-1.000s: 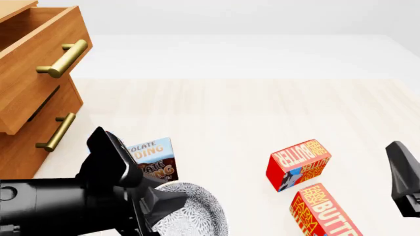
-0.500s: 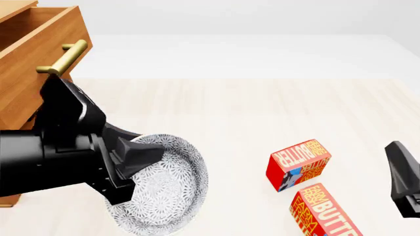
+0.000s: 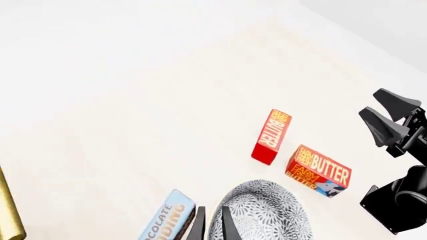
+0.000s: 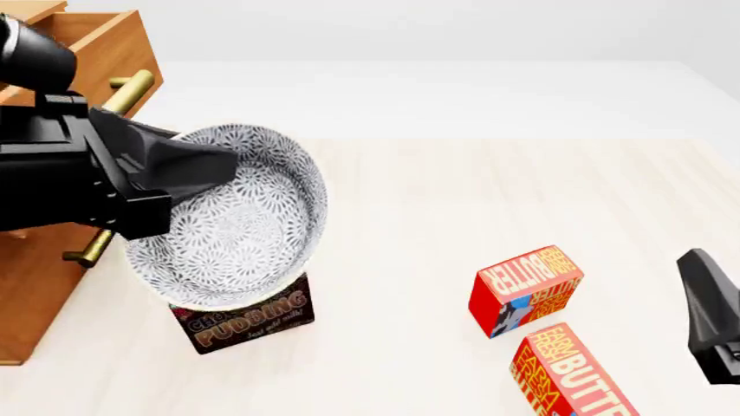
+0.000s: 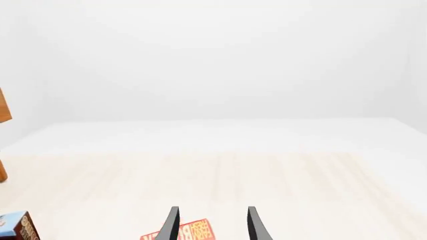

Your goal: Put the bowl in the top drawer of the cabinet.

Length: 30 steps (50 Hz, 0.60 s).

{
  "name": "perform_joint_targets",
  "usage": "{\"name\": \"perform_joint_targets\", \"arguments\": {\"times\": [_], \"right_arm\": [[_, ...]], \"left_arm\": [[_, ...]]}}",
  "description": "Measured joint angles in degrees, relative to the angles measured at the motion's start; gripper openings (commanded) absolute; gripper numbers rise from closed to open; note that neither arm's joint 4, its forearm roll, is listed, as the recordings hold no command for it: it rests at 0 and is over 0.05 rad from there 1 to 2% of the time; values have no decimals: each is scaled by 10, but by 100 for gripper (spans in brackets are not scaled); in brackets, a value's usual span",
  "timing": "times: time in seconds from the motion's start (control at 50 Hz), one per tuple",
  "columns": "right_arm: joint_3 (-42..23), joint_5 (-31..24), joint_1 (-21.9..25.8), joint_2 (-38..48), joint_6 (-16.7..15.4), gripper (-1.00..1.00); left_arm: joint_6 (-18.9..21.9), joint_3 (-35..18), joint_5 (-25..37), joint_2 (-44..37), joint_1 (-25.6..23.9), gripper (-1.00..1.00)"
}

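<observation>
**Left wrist view.** Left gripper: two dark fingers clenched on the rim of the bowl, grey-and-white speckled, held clear of the table. Chocolate pudding box: blue face, just beside the fingers. Two butter boxes on the pale wood table: the upright butter box, red and narrow, and the flat butter box, close to each other without touching. Right gripper: black, at about 3 o'clock of the boxes, fingers parted. Brass bar handle: partly visible at the picture's edge.

**Front view.** Cabinet: warm brown wood, at 10 o'clock of the scene. Top drawer: pulled open, its brass handle partly hidden by the arm. Left gripper: grasps the bowl, which is raised and tilted with its hollow facing the camera, in front of the cabinet and outside the drawer. Chocolate pudding box: on the table at 6 o'clock of the bowl, partly covered by it. Butter boxes: at 4 o'clock, well apart from the bowl. Right gripper: near the edge at 4 o'clock, holding nothing.

**Right wrist view.** Right gripper: fingers spread, nothing between them, above the table; a butter box lies beyond the tips.
</observation>
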State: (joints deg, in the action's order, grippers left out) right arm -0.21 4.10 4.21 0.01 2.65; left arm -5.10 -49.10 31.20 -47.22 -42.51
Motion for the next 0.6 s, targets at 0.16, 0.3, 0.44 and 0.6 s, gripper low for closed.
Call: {"name": "perform_joint_targets", "arguments": {"times": [0.16,0.3,0.44,0.6], "right_arm": [[0,1,1,0,0,100],[0,1,2,0,0,100],[0,1,2,0,0,100],[0,2,3,0,1,100]], "left_arm": [[-2,-28,9,-3,30,-100],[2,-56,23,-8,52,-100],[9,-91,43,-13,72,-100],[14,-125,62,-21,97,-100]]}}
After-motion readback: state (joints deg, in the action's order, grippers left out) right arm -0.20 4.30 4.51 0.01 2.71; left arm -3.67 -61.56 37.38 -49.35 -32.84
